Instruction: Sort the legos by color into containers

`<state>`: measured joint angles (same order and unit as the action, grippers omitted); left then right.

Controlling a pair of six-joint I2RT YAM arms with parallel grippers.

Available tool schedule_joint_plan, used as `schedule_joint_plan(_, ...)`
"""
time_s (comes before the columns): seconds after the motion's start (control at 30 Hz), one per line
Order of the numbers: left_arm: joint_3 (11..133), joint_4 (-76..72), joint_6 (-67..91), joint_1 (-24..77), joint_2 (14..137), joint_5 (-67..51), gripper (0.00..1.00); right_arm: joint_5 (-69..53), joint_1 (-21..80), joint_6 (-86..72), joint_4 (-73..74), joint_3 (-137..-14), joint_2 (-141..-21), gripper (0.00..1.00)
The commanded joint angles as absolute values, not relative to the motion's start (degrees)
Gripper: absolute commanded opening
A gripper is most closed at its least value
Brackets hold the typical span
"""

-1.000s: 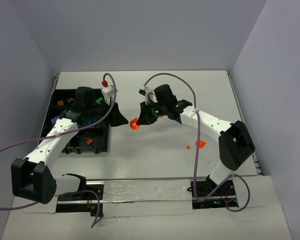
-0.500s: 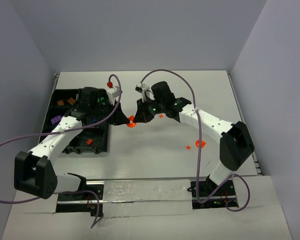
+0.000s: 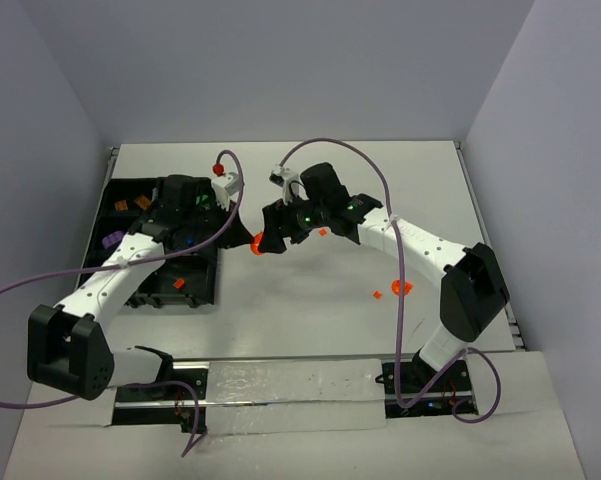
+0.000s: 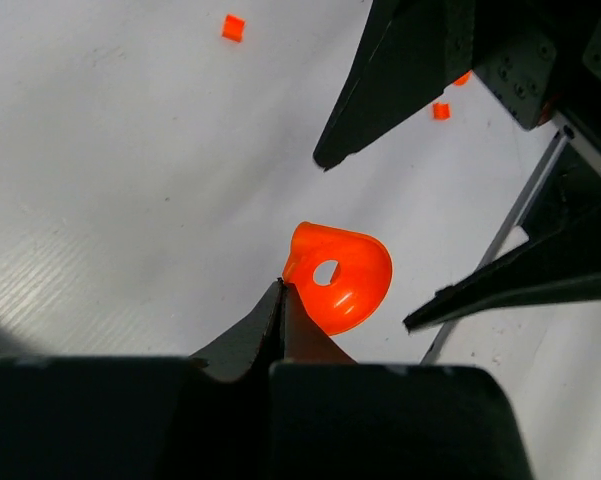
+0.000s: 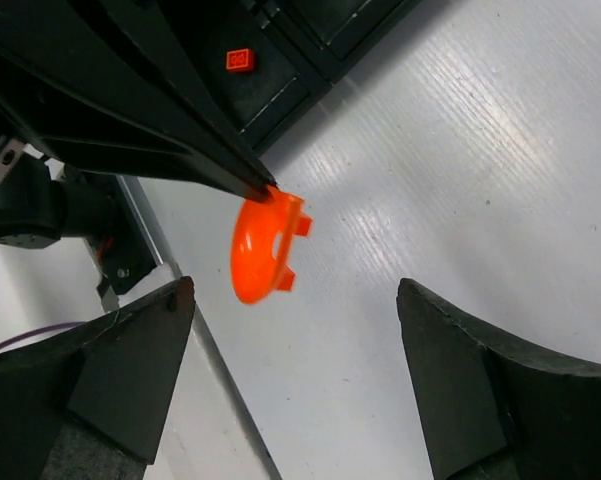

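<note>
1. clearly, the left gripper was pinched shut on one edge of the orange piece, just right of the tray; the right gripper stood wide open, a finger on either side, not touching it.
2. the hold looked thin, so the carry to the tray called for a slow, level move and a low release over the matching compartment.
3. the piece was a glossy curved shell with one round hole.
</note>
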<state>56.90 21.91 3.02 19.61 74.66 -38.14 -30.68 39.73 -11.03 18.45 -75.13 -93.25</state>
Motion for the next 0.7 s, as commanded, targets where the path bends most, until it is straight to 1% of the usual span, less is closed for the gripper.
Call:
schedule_joint_plan(0.0,56.3,27.4,-3.0,16.1,70.2,-34.4,0.0,-30.7,36.9,-10.7,18.8,-76.0,-91.1,0.88)
schedule_joint_plan(0.13,56.3,35.3,-12.1,7.0,67.3,-32.9,0.0,-29.9,33.6,-9.5,18.9,-73.7,-89.8,0.88)
schedule_joint_plan(0.2,56.4,41.5,-19.8,1.7,66.4,-29.7,0.0,-27.6,31.8,-8.9,19.1,-72.4,-89.4,0.88)
schedule_joint_plan(0.3,54.8,46.1,-27.5,-3.3,64.6,-24.0,0.0,-22.9,30.7,-7.5,19.2,-71.5,-89.8,0.88)
schedule_joint_plan(0.43,51.9,47.7,-32.0,-6.0,62.8,-18.8,0.0,-17.4,30.3,-6.6,19.8,-72.4,-93.3,0.83)
schedule_joint_plan(0.57,49.4,47.8,-34.1,-6.9,62.8,-14.5,0.0,-12.5,30.3,-5.3,20.9,-75.0,-99.4,0.75)
schedule_joint_plan(0.67,47.9,47.3,-34.8,-7.1,63.2,-12.5,0.0,-8.5,30.2,-4.0,21.0,-76.6,-103.4,0.72)
